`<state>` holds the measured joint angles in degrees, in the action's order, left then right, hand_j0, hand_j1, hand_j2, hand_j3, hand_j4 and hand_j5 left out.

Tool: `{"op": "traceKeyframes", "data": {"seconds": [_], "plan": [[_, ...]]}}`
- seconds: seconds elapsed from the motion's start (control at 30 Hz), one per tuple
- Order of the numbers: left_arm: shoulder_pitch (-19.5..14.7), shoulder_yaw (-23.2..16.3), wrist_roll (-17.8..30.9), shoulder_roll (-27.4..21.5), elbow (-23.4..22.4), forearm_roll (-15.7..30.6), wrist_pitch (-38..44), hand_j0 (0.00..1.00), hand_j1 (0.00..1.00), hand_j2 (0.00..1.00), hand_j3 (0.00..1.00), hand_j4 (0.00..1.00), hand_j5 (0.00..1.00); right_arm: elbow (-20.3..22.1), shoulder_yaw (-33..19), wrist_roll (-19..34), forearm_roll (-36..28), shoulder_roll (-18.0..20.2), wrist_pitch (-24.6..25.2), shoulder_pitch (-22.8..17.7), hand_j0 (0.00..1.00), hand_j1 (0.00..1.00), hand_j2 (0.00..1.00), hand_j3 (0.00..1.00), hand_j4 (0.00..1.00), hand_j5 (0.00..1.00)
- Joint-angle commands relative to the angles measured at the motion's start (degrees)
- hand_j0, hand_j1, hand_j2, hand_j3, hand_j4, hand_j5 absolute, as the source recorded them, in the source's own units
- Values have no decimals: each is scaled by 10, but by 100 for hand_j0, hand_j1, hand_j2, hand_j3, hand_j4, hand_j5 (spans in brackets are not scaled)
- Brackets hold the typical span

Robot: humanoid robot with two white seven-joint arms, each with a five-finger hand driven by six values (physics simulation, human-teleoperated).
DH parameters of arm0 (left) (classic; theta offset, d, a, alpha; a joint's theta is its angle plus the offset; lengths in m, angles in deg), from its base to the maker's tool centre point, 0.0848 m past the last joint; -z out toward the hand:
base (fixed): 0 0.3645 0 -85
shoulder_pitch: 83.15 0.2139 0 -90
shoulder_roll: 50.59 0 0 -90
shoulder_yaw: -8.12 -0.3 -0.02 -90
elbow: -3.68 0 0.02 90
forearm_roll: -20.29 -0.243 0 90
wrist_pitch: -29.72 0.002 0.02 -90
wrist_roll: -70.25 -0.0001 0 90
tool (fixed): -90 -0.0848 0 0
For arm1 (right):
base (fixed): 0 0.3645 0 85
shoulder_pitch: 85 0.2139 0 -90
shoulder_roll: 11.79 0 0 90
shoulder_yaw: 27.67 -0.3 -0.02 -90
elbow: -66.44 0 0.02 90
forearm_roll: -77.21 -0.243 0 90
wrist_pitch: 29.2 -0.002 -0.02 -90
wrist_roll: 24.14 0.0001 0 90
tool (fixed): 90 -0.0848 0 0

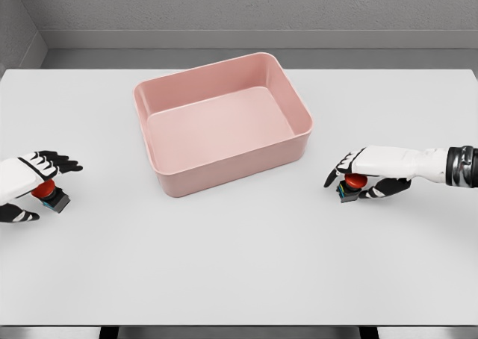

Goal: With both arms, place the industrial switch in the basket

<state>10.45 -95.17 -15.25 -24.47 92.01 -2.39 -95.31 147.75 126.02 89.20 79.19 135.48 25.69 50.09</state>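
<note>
With each robot hand (pixel 46 184) (pixel 357 179) clamped on a red switch (pixel 352 182), lift clear, then swing inward over the pink basket (pixel 297 141).

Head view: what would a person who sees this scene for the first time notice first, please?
The pink basket catches the eye first: it sits empty, slightly turned, at the middle rear of the white table. Next come the two white hands at the edges, the left hand around a red-topped industrial switch at far left, and the right hand around a second red-topped switch at right.
</note>
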Motion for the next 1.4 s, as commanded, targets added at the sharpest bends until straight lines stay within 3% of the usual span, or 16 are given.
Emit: {"op": "traceKeyframes", "data": {"seconds": [0.0, 0.4, 0.5, 0.63, 0.7, 0.93, 1.23, 1.37], "plan": [[0, -1, 0, 2, 0, 4, 0, 100, 100, 100, 100, 100, 100, 1, -1, 0, -4, 0, 1, 0, 67, 67, 67, 67, 67, 67], [0, -2, 0, 9, -8, -4, 0, 100, 100, 100, 100, 100, 100, 1, -5, -2, -4, 0, 1, 3, 56, 56, 56, 56, 56, 56], [0, -2, 0, 9, -10, -4, 0, 71, 71, 71, 71, 71, 71, 1, -9, -4, -4, 1, 1, 5, 56, 56, 56, 56, 56, 56], [0, 0, -1, 7, -18, -3, 0, 50, 50, 50, 50, 50, 50, 1, -22, -4, -4, 2, 1, 7, 56, 56, 56, 56, 56, 56], [0, 0, -1, 9, -18, -3, 0, 45, 45, 45, 45, 45, 45, 1, -27, -4, -4, 2, 1, 7, 56, 56, 56, 56, 56, 56], [0, 0, 0, 8, -12, -2, 0, 42, 42, 42, 42, 42, 42, 3, -51, -3, -4, 4, 1, 7, 56, 56, 56, 56, 56, 56], [-16, 5, 0, 1, 49, 1, 0, 41, 41, 41, 41, 41, 41, 12, -75, -1, -4, 3, 1, 11, 55, 55, 55, 55, 55, 55], [-39, 5, 0, 0, 72, 5, 0, 41, 41, 41, 41, 41, 41, 15, -76, -1, -4, 3, 1, 17, 54, 54, 54, 54, 54, 54]]}}
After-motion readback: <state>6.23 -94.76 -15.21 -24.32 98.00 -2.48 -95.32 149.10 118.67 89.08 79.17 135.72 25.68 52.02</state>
